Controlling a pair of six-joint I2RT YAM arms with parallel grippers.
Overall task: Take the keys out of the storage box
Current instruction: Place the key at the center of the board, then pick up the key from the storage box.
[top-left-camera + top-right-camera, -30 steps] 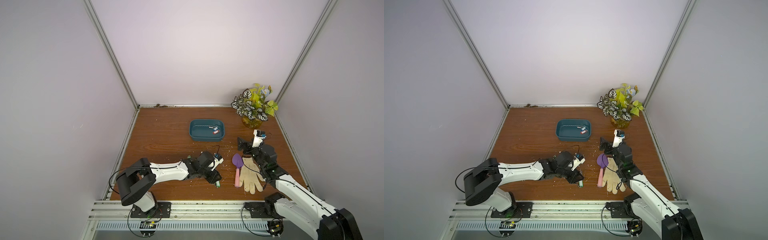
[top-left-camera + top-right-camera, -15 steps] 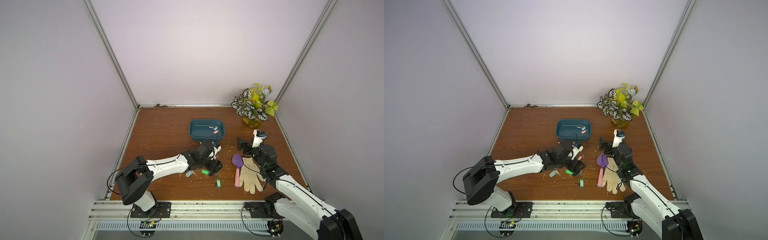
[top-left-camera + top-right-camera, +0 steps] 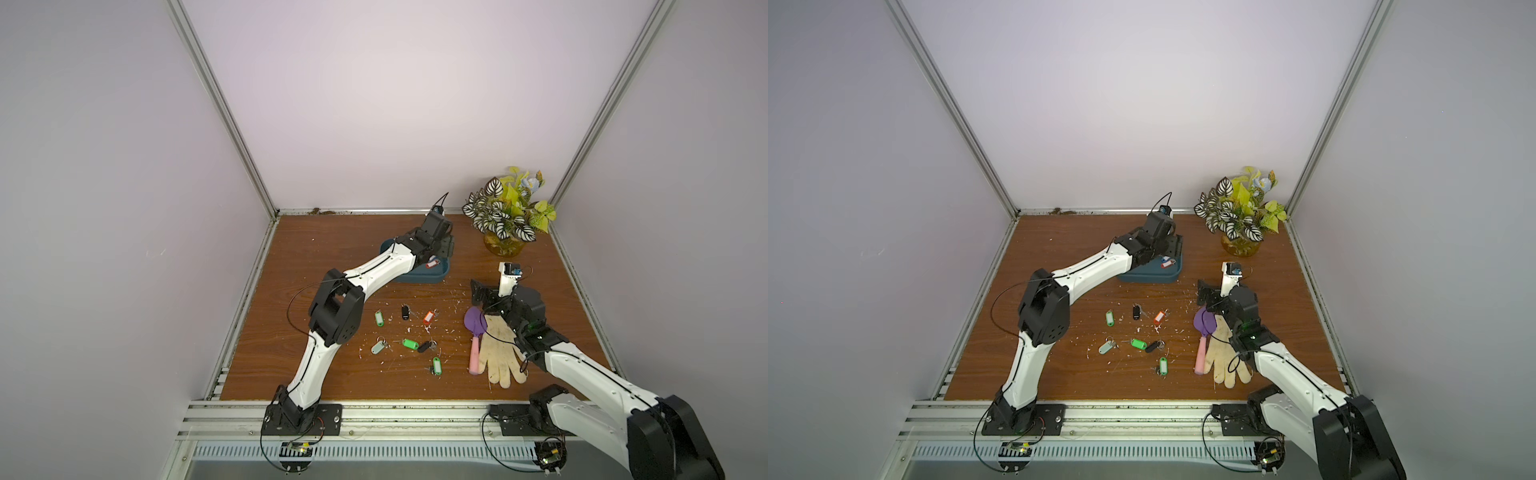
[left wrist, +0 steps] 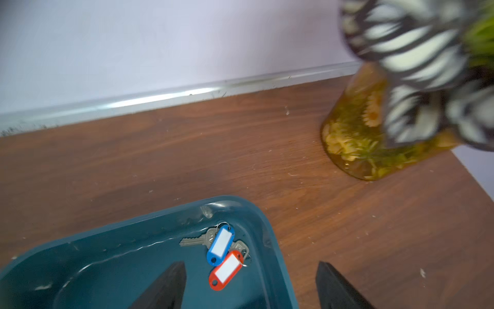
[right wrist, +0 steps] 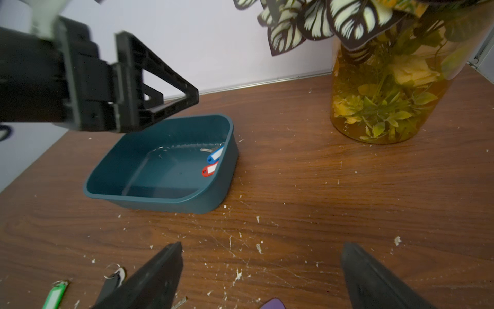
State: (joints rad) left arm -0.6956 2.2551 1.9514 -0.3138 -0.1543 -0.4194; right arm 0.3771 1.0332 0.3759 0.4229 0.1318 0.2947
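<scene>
The dark teal storage box (image 3: 419, 275) (image 3: 1150, 276) (image 5: 160, 166) stands at the back middle of the table, partly covered by my left arm. Two keys lie in its corner, one with a blue tag (image 4: 220, 244) (image 5: 215, 156) and one with a red tag (image 4: 226, 270) (image 5: 209, 170) (image 3: 432, 263). My left gripper (image 4: 250, 264) (image 3: 442, 245) hovers open just above them, holding nothing. Several keys with green, black and orange tags (image 3: 410, 343) (image 3: 1137, 343) lie on the table in front of the box. My right gripper (image 5: 262, 244) (image 3: 482, 291) is open and empty, low over bare wood to the right of the box.
An amber plant pot (image 3: 503, 245) (image 4: 358, 139) stands at the back right, close to the box. A purple-and-pink trowel (image 3: 473, 332) and a beige glove (image 3: 498, 353) lie under my right arm. White crumbs are scattered over the wood.
My left gripper opened at the front of the table, left a green-tagged key there, and swung back over the box. The right arm has moved only slightly.
</scene>
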